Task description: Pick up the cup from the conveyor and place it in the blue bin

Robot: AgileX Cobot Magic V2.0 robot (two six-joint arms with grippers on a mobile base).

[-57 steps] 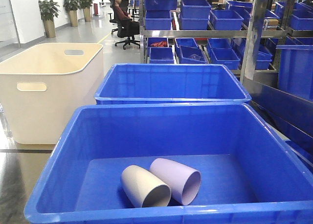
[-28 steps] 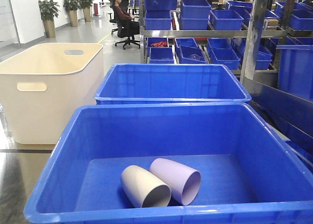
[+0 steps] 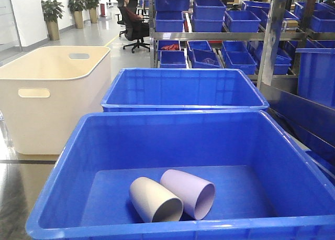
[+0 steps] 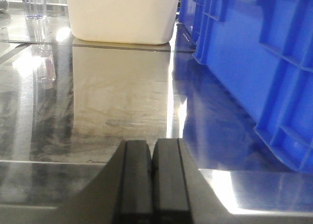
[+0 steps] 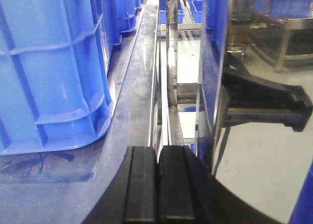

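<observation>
Lying in the blue bin point(image 3: 293, 161) two cups point(image 3: 172, 195), cream tub point(image 3: 52, 93) beside, both hands point(image 4: 152, 158) point(image 5: 157, 163) pressed closed, empty.

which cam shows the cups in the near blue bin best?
Front-facing: the beige cup and lilac cup lie side by side on the blue bin floor. Both wrist views show only ribbed outer bin walls, no cups.
</observation>
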